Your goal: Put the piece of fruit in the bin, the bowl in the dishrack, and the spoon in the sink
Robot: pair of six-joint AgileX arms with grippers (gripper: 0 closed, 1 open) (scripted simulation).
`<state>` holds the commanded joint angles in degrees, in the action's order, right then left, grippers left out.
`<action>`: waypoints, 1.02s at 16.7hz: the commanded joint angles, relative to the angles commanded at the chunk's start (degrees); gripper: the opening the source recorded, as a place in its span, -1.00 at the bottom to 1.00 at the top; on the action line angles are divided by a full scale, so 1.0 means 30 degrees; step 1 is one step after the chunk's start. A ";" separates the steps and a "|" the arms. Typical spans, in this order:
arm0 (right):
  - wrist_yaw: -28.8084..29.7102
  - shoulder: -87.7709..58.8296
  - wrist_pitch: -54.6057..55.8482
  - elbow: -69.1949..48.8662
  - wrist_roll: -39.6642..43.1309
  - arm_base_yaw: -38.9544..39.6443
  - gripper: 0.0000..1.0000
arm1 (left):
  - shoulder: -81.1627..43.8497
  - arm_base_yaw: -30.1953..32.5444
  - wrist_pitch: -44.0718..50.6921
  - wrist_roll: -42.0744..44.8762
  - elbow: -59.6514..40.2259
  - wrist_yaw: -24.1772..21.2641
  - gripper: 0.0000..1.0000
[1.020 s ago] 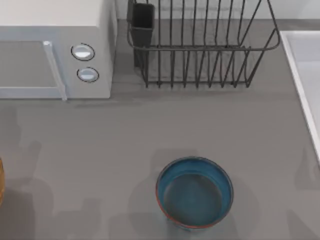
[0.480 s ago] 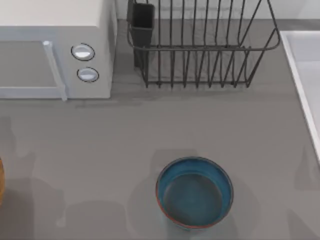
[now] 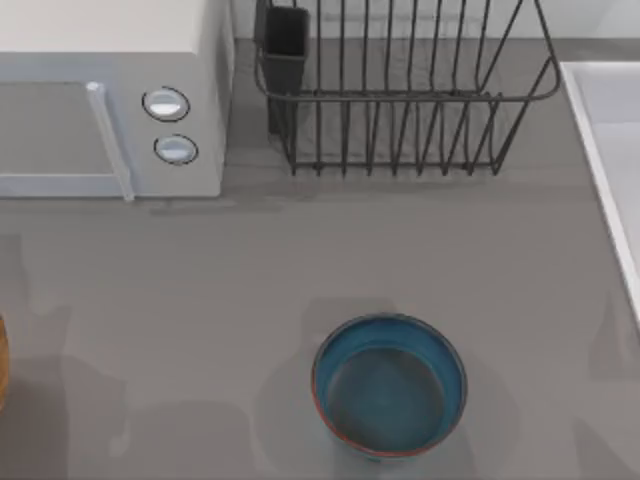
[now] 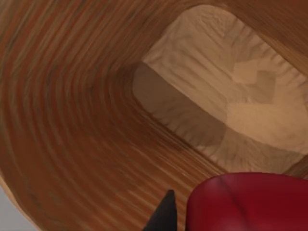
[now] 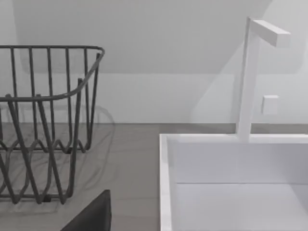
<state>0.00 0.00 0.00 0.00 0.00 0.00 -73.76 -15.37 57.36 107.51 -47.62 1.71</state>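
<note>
The grey surface (image 3: 250,270) carries the bowl (image 3: 389,385), which sits in front of the dishrack (image 3: 400,90) with the sink (image 3: 600,150) to its right. My left gripper (image 4: 192,216) is clamped on the fruit (image 4: 245,202) above the wooden bin (image 4: 72,120), placed for a clean drop inside. I cannot tell my right gripper's (image 5: 94,216) state near the sink.

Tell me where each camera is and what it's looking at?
Top view: above the table, looking straight down at the bowl, dishrack, microwave and sink; no arm in it.
Left wrist view: on the left arm, looking down into the wooden bin; a dark pincer fingertip beside the red fruit.
Right wrist view: on the right arm, facing the dishrack, sink and tap; a dark pincer finger at the edge.
Shared: top and right wrist views both show dishrack and sink.
</note>
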 joint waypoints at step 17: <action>0.0000 0.0000 0.0000 0.0000 0.0000 0.0000 1.00 | 0.0000 0.0000 0.0000 0.0000 0.0000 0.0000 1.00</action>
<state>0.00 0.00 0.00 0.00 0.00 0.00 -73.76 -15.37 57.36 107.51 -47.62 1.71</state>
